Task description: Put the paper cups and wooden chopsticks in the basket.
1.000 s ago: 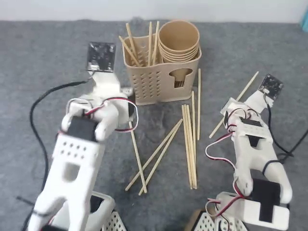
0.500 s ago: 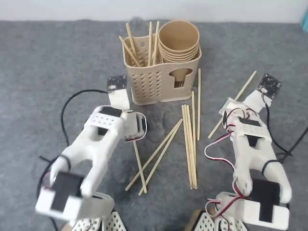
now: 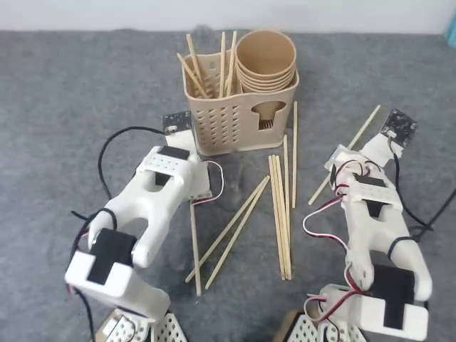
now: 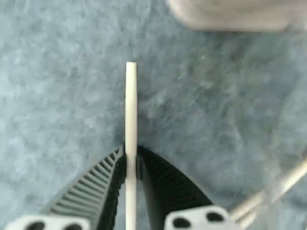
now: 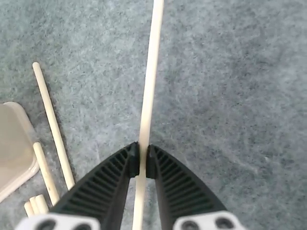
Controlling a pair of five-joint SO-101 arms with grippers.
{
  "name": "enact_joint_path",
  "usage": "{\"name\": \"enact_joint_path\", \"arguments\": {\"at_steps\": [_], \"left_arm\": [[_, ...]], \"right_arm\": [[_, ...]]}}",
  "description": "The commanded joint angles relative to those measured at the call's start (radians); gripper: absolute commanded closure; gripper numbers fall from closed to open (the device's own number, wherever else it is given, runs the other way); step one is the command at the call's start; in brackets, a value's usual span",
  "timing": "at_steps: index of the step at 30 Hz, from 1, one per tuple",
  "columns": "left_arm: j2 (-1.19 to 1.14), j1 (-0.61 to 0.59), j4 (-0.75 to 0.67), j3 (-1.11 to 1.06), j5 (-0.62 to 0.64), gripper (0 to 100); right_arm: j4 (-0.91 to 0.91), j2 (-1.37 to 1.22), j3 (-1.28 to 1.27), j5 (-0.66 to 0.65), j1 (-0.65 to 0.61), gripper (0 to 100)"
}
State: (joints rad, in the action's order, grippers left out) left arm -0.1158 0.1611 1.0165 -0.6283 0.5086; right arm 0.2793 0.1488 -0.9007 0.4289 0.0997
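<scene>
Left hand [image 4: 130, 152] back from basket [image 3: 228, 127], tight on chopstick [image 4: 130, 96]; right hand [image 5: 142, 152] likewise, ends cropped.

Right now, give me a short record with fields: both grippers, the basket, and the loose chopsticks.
left gripper: shut on one chopstick
right gripper: shut on another chopstick
basket: upright, holding cup stack and standing chopsticks
loose chopsticks: lying on grey mat between the arms

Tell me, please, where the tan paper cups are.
In the high view, the tan paper cups are stacked in the beige perforated basket's right compartment, beside wooden chopsticks.
</scene>
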Motion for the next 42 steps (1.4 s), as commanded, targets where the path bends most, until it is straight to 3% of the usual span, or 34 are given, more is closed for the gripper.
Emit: {"name": "enact_joint_path", "arguments": {"at_steps": [1, 7, 13, 20, 29, 34, 38, 42], "left_arm": [[-0.002, 0.048, 0.264, 0.134, 0.011, 99], [-0.002, 0.04, 0.511, 0.348, 0.003, 99], [-0.002, 0.04, 0.638, 0.421, -0.11, 99], [-0.002, -0.075, 0.611, 0.42, -0.129, 99], [-0.002, -0.364, 0.457, 0.438, -0.152, 99], [-0.002, -0.493, 0.437, 0.559, -0.15, 99], [0.0, -0.509, 0.445, 0.727, -0.152, 99], [0.048, -0.425, 0.517, 0.905, -0.155, 99]], "right_arm": [[-0.022, 0.007, 0.038, -0.021, -0.007, 99.2], [-0.021, 0.007, 0.038, -0.021, -0.004, 99.2], [-0.022, 0.007, 0.038, -0.021, -0.004, 99.2], [-0.022, 0.007, 0.038, -0.023, -0.004, 99.2], [-0.021, 0.007, 0.038, -0.023, -0.004, 99.2], [-0.019, 0.007, 0.038, -0.023, -0.005, 99.2], [-0.018, 0.007, 0.038, -0.023, -0.008, 99.2], [-0.018, 0.007, 0.038, -0.023, -0.008, 99.2]]}}
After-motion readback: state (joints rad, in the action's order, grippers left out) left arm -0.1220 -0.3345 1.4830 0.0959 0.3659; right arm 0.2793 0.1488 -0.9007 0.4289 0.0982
